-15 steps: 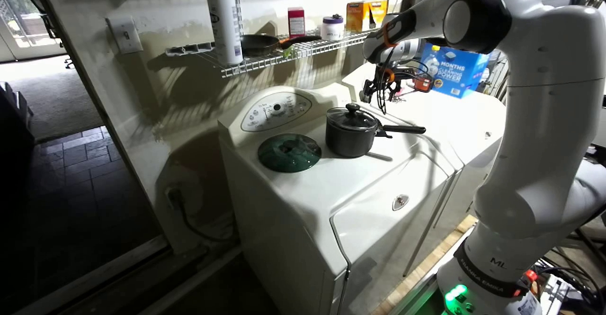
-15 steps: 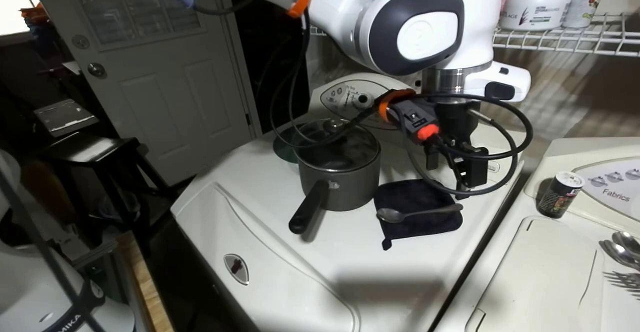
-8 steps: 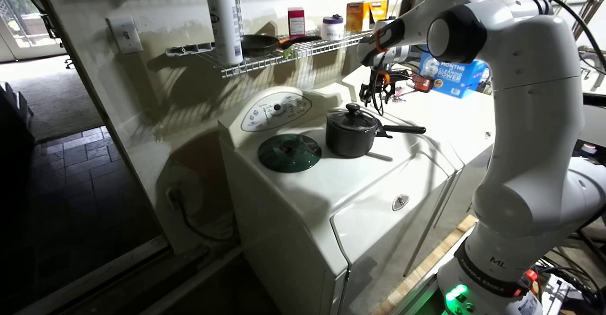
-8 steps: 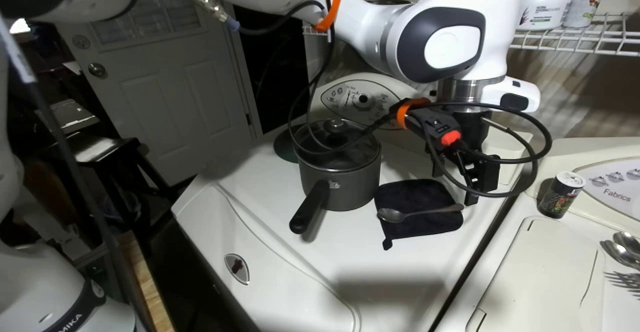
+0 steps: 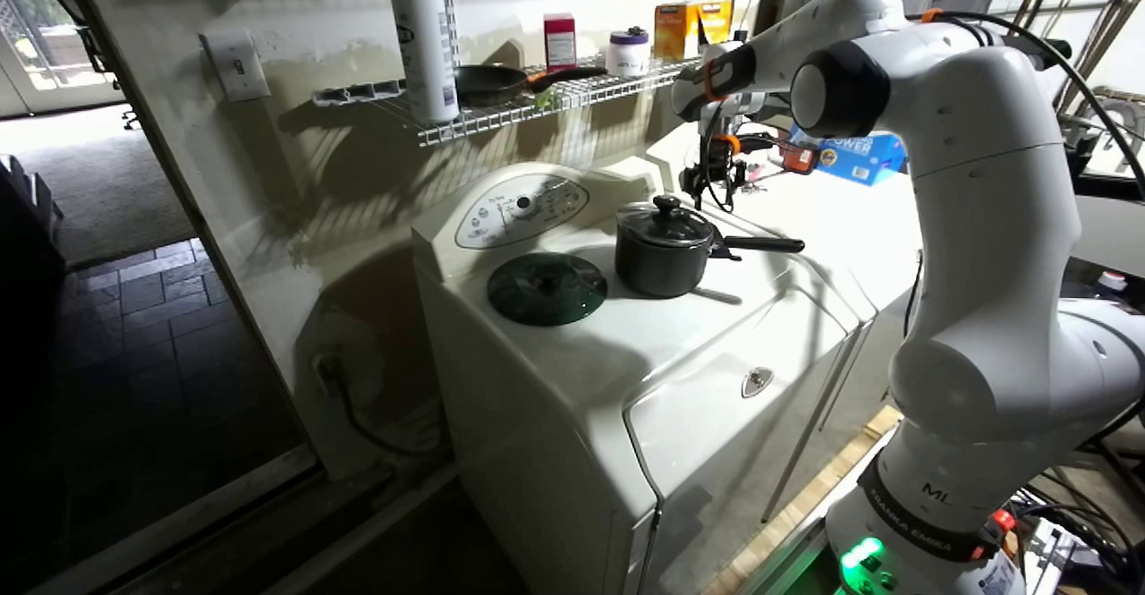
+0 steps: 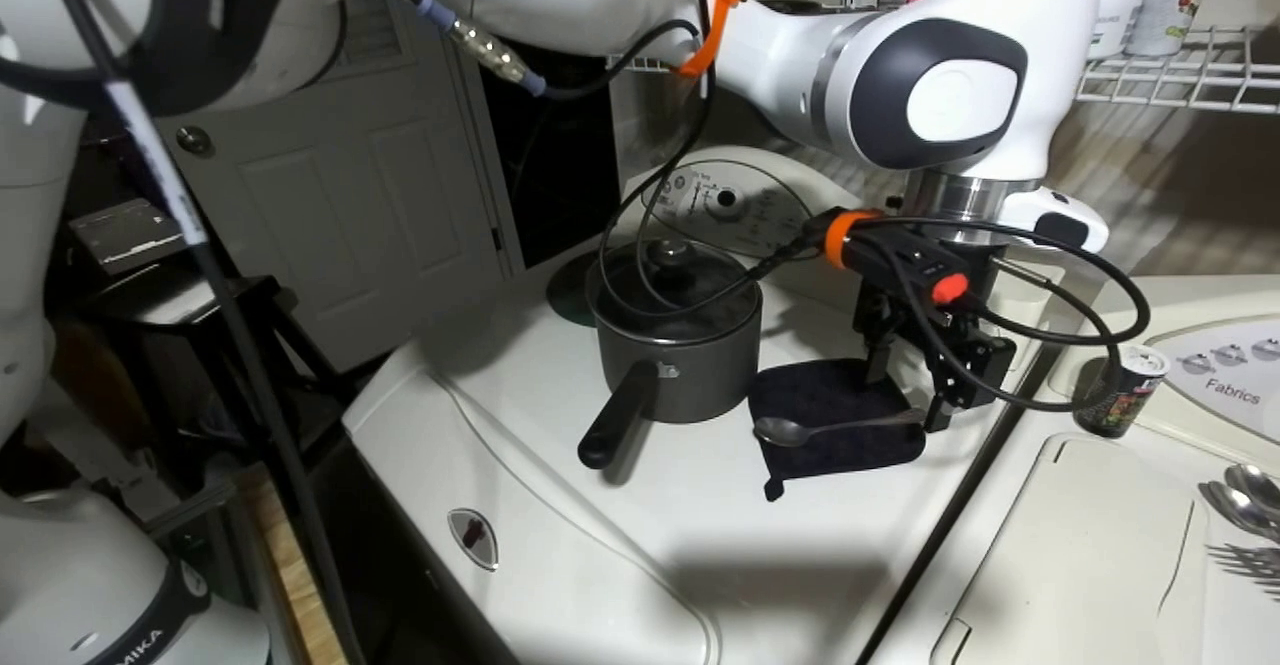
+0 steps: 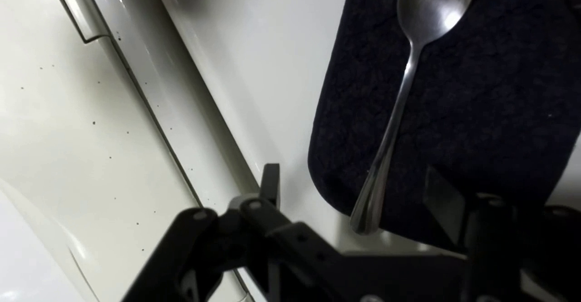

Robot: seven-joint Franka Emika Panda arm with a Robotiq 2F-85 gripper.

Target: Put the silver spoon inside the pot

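Note:
A silver spoon (image 6: 785, 432) lies on a dark cloth pad (image 6: 830, 390) on the white machine top. In the wrist view the spoon (image 7: 402, 93) has its bowl at the top and its handle end between my fingers. The pot, dark grey with a long handle, shows in both exterior views (image 5: 660, 266) (image 6: 690, 380). A glass lid with a dark knob (image 5: 666, 226) covers it. My gripper (image 6: 908, 392) is open and empty, just above the spoon's handle end. In the wrist view its fingers (image 7: 354, 181) stand apart on either side of the handle. The spoon is hidden in an exterior view.
A green round lid (image 5: 547, 289) lies beside the pot. A shaker can (image 6: 1122, 393) and several loose utensils (image 6: 1245, 500) sit on the neighbouring machine. A wire shelf (image 5: 572, 85) with bottles and a pan hangs behind. Arm cables (image 6: 690, 305) loop in front of the pot lid.
In an exterior view my gripper has moved right and down, to the spoon's handle end. The spoon, cloth and pot have not moved.

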